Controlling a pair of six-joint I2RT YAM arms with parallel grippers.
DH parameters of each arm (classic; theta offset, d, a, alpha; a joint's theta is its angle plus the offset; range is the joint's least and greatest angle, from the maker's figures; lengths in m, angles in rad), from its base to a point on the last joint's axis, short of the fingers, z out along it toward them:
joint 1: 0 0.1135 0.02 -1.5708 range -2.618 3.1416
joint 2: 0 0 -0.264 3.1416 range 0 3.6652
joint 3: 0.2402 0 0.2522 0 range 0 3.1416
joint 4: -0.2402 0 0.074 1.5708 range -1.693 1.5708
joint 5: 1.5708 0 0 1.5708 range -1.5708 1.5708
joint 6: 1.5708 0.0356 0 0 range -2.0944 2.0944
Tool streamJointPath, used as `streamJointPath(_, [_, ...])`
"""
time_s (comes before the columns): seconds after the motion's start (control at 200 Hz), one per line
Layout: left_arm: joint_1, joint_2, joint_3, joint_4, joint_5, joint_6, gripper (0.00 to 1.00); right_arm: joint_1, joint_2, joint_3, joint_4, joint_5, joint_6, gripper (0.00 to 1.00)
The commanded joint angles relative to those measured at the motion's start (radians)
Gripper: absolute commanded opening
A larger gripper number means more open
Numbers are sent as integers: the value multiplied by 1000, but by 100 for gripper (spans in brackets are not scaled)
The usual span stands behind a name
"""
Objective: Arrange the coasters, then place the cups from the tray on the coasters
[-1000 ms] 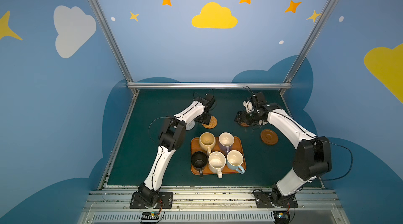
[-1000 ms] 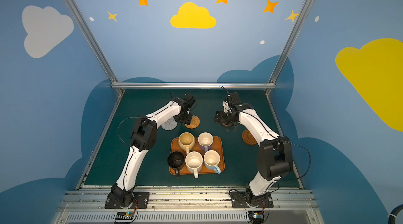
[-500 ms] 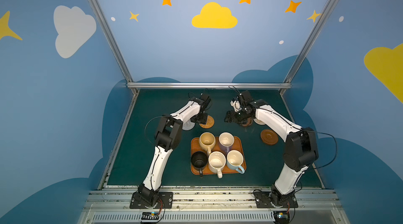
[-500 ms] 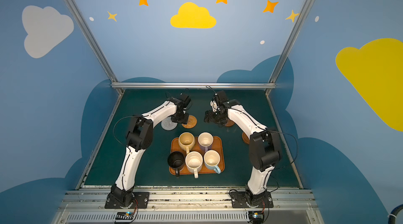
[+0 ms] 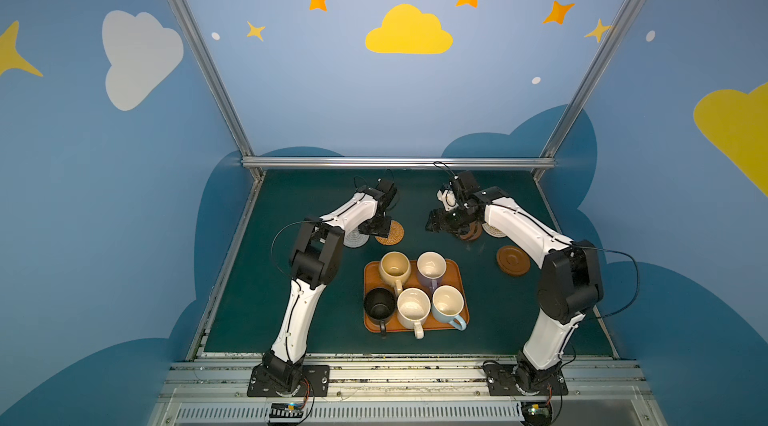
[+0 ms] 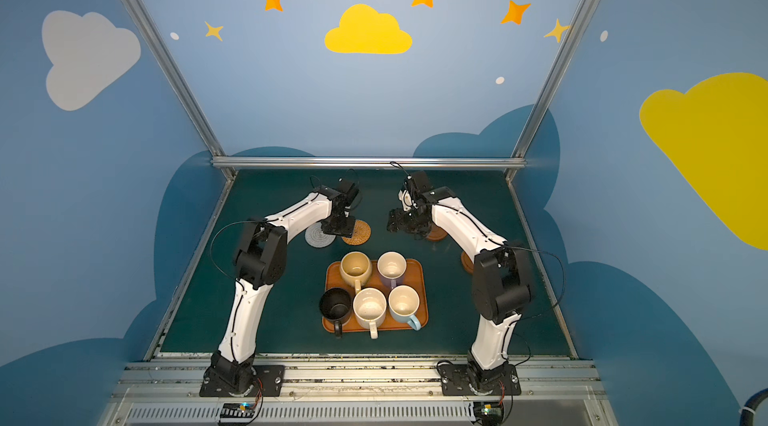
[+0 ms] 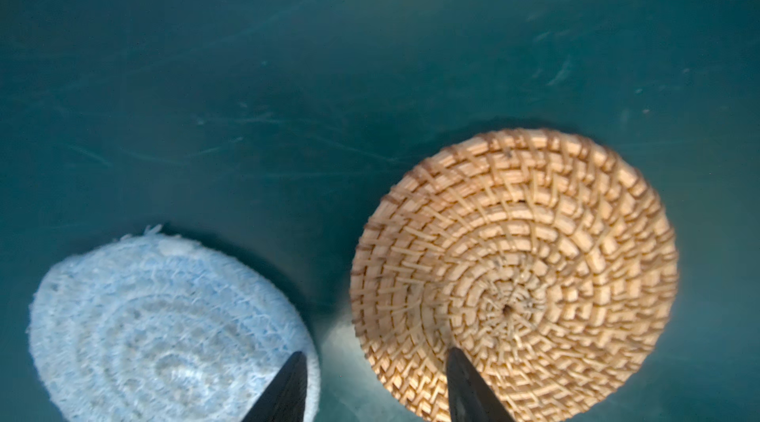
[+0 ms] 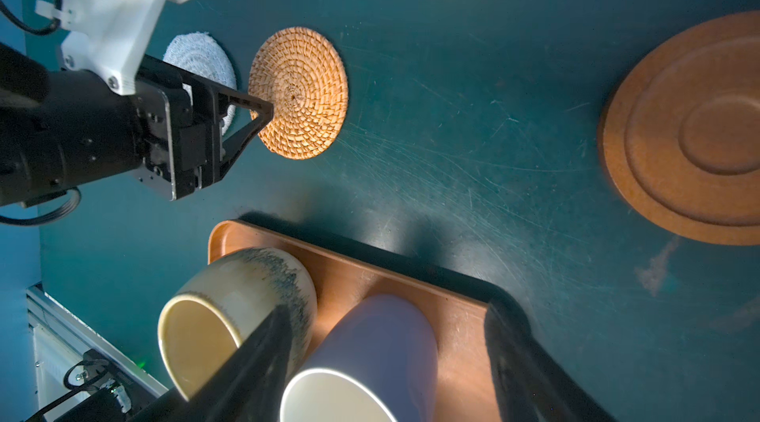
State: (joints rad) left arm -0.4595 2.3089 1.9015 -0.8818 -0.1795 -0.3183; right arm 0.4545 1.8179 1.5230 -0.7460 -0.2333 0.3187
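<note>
Rattan coaster (image 7: 514,276) and grey-white coaster (image 7: 164,325) are lying side by side toward the table's (image 5: 291,320) far edge under the left gripper (image 7: 377,358), its fingers spread and empty, while the right gripper (image 8: 388,317) is hovering spread wider and all five cups (image 5: 413,307) are waiting on the tray (image 5: 369,274).

Tray (image 5: 440,326) sits lower centre in a top view, five cups (image 5: 412,307) on it. Two coasters (image 5: 390,233) lie side by side upper left of the tray, three other coasters (image 5: 513,260) upper right.
</note>
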Motion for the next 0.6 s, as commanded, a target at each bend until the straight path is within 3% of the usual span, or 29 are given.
streamJointPath(0.0, [7, -26, -15, -9, 5, 1, 55, 7, 14, 33, -19, -4, 3, 74])
streamJointPath(0.596, [1, -74, 30, -43, 20, -14, 56, 10, -3, 36, -24, 17, -3, 75])
